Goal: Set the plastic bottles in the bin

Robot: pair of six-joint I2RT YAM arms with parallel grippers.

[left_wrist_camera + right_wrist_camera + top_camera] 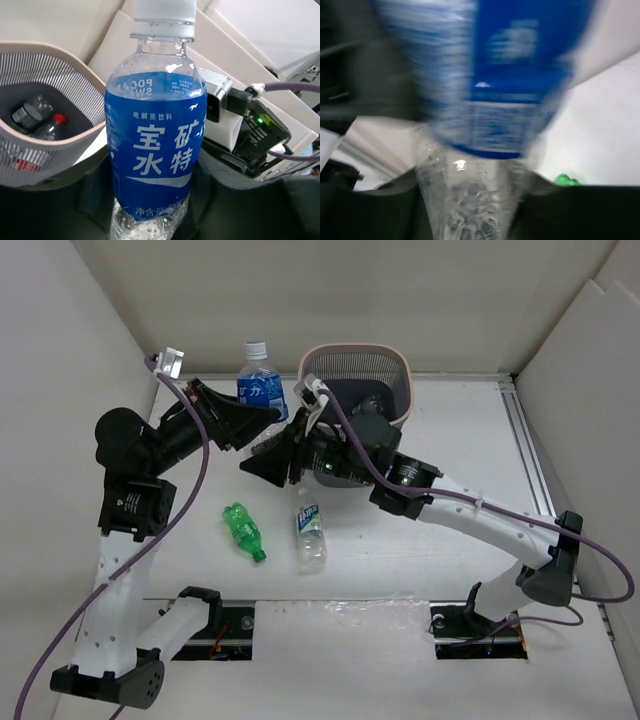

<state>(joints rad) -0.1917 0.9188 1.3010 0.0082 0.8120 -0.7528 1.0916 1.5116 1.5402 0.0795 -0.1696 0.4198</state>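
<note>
A blue-labelled plastic bottle (262,388) with a white cap is held upright in the air just left of the bin (355,348), a grey mesh basket with a beige rim. My left gripper (262,422) is opening around its lower body (155,145). My right gripper (272,445) reaches in from the right, and the bottle's clear base (485,190) fills the gap between its jaws; that view is blurred. Two bottles lie inside the bin, one dark-capped (32,112) and one red-capped (59,119). A green bottle (243,530) and a clear bottle (311,532) with a white-blue label lie on the table.
White walls enclose the table on the left, back and right. A metal rail (530,450) runs along the right side. Both arm bases sit at the near edge, and purple cables (200,470) loop over the arms.
</note>
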